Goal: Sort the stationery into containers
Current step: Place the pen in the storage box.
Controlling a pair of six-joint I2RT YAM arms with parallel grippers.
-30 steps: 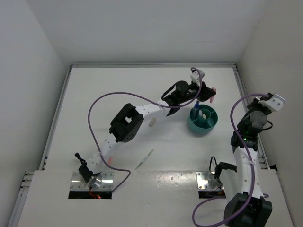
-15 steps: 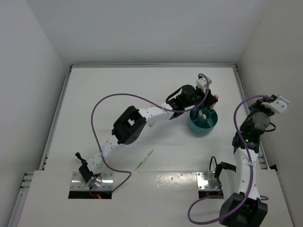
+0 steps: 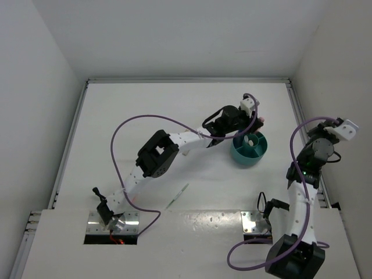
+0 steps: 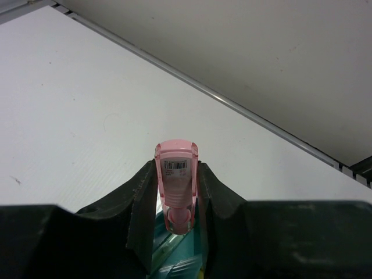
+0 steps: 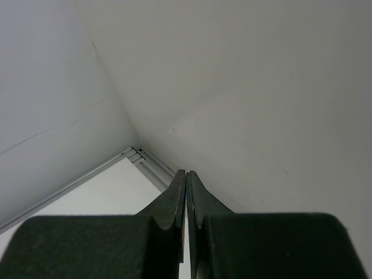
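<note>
My left gripper (image 3: 254,123) is shut on a stubby pink marker (image 4: 176,174) and holds it just over the far rim of the round teal cup (image 3: 251,152). The marker's end pokes out past the fingers in the top view (image 3: 263,120). In the left wrist view the cup's teal dividers (image 4: 174,261) show right under the marker. A pale item (image 3: 250,140) lies in one compartment. A thin green pen (image 3: 178,196) lies on the table near the front. My right gripper (image 5: 186,174) is shut and empty, raised near the right wall (image 3: 332,124).
A small white piece (image 3: 187,152) lies on the table beside the left arm's forearm. The left arm's purple cable (image 3: 145,119) loops over the table's middle. The table's back rail (image 4: 244,110) runs well behind the cup.
My left gripper has lowered the pink marker a little towards the cup's far rim. My right gripper has hardly moved.
</note>
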